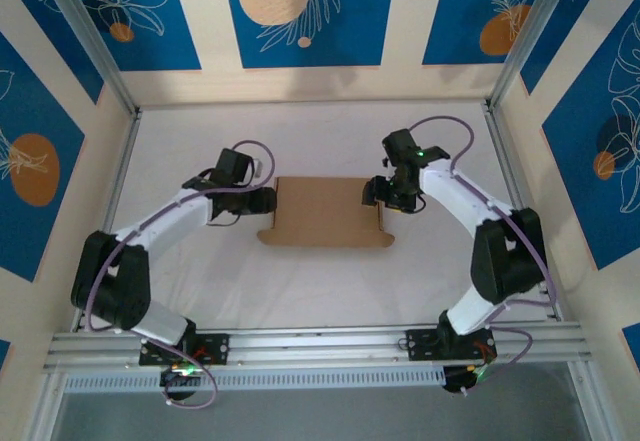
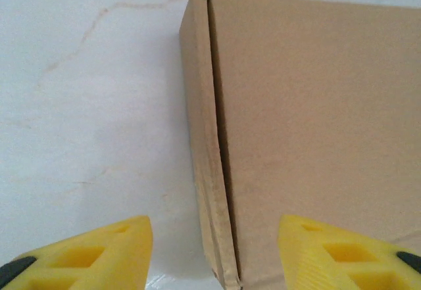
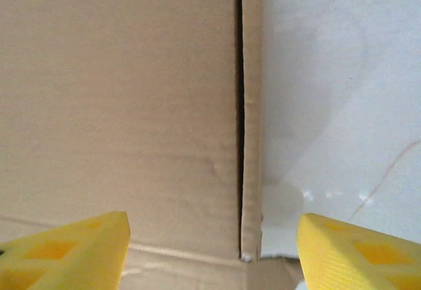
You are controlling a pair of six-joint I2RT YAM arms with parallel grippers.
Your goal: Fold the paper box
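At centre, paper box (image 1: 325,211) long axis left-right; left gripper (image 2: 212,229), right gripper (image 3: 212,223) jaws apart.

The paper box (image 1: 322,211) lies on the middle of the table (image 1: 320,301), its long sides running left to right, ahead of the two arm bases at the near edge. A flap (image 1: 325,240) juts from the box's near side and lies on the table. The left gripper (image 1: 262,199) sits at the box's left end, and the right gripper (image 1: 375,193) at its right end. Each gripper straddles an end wall with its jaws apart. In the left wrist view, one finger (image 2: 99,250) is over bare table and the other (image 2: 342,254) over the box top. In the right wrist view, one finger (image 3: 72,250) is over the box top and the other (image 3: 358,254) over the table.
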